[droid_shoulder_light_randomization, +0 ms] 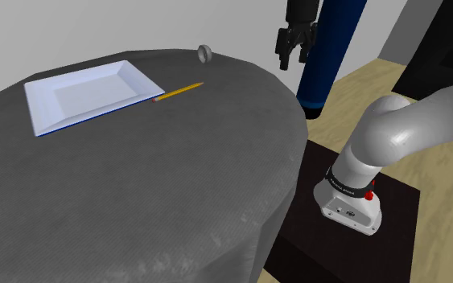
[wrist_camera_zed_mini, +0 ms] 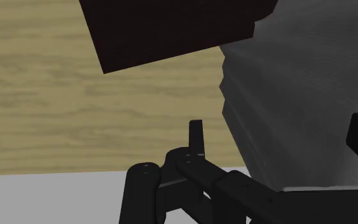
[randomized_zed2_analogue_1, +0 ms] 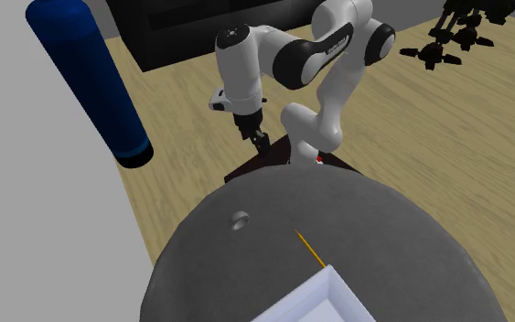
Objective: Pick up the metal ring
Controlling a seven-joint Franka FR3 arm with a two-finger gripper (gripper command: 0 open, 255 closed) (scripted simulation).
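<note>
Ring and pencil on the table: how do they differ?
The ring is grey, small and round; the pencil is yellow, long and thin. The ring sits alone near the edge of the table; the pencil ends beside the white plate. Both rest on that grey table.

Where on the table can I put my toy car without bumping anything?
Put it on the big bare stretch of table below the plate and pencil in the shoulder view. The far side is crowded: plate, pencil and ring.
</note>
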